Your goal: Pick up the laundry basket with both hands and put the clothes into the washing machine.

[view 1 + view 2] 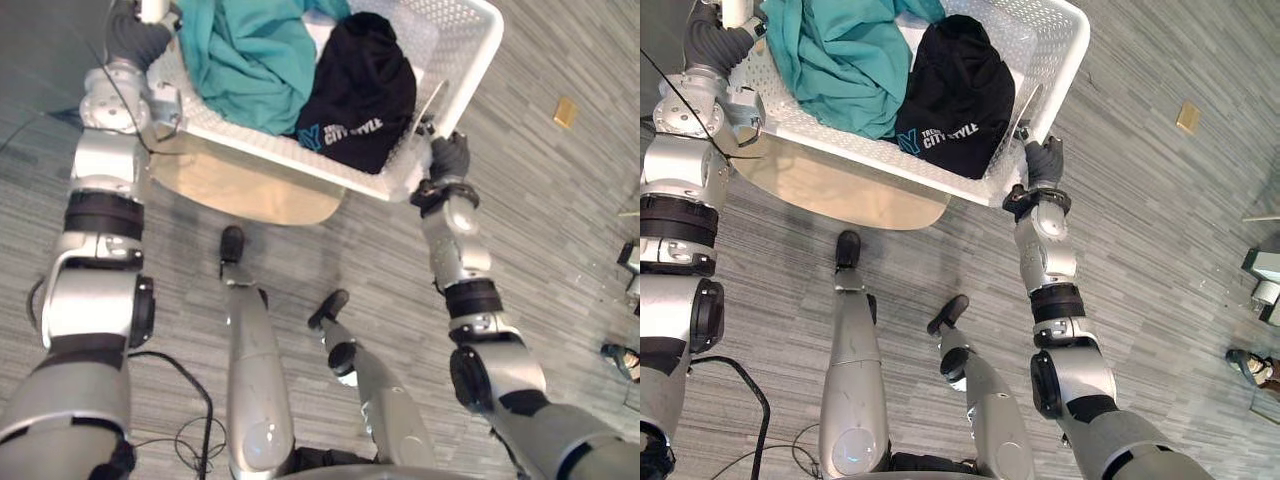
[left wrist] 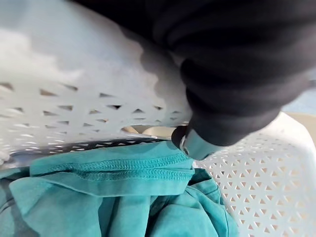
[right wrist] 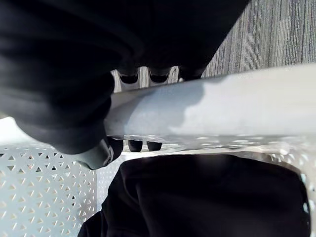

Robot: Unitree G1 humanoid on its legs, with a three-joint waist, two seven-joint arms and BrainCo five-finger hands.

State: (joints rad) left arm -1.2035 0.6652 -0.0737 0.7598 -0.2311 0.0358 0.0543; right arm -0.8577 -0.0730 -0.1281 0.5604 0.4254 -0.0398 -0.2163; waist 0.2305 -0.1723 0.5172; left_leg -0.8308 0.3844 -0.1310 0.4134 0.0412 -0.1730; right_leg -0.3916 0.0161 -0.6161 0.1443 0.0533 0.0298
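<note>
Left eye view: laundry basket (image 1: 455, 45) raised, one hand at each short end, likely to balance the load.
Axis: long side runs hand to hand; mouth tipped toward the robot.
Contents: teal garment (image 1: 250, 60), black garment (image 1: 360, 90).
Right hand (image 1: 450, 155): wrapped round the rim.
Left hand (image 1: 135, 40): at the opposite end, gripping the rim.

Silver-grey arms (image 1: 100, 300) bore black joint bands; dark ribbed covers sheathed the left hand (image 1: 135, 40) and right hand (image 1: 450, 156).
</note>
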